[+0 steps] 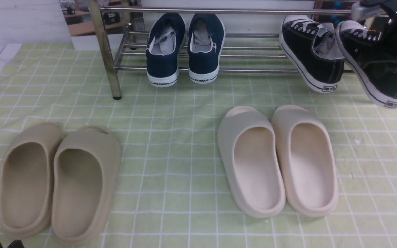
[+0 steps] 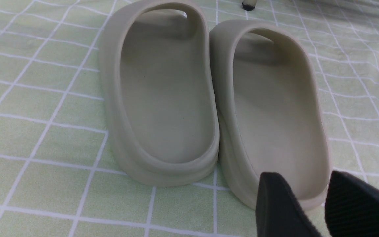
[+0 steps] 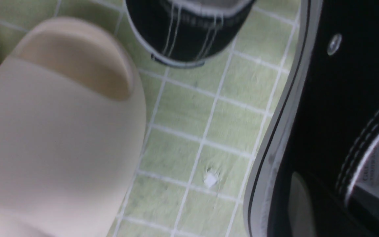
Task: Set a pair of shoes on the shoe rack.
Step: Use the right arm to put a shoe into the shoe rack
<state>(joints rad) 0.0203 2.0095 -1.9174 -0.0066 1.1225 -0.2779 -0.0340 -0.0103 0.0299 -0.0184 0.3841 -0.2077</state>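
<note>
the left gripper point(image 2: 303, 174) is cut off by the picture edge, but its tips stand apart, with nothing between them. near it are the beige slides point(image 1: 81, 186), and more to the right the cream slides point(image 1: 307, 165). farther, the right gripper point(image 3: 319, 184) is clenched on the side wall of the held black sneaker point(image 1: 388, 79); the arm hides part of this shoe, and the wrist view is blurred there. the shoe has white laces and white sole, and its heel comes out in front of the metal rack point(image 1: 107, 51). just beside, the other black sneaker point(image 1: 308, 51), with grey lining, has its toe under the upper bar and its heel also outside. blue sneakers point(image 1: 203, 44) rest on the lower bars. the rack's top is cut off.
</note>
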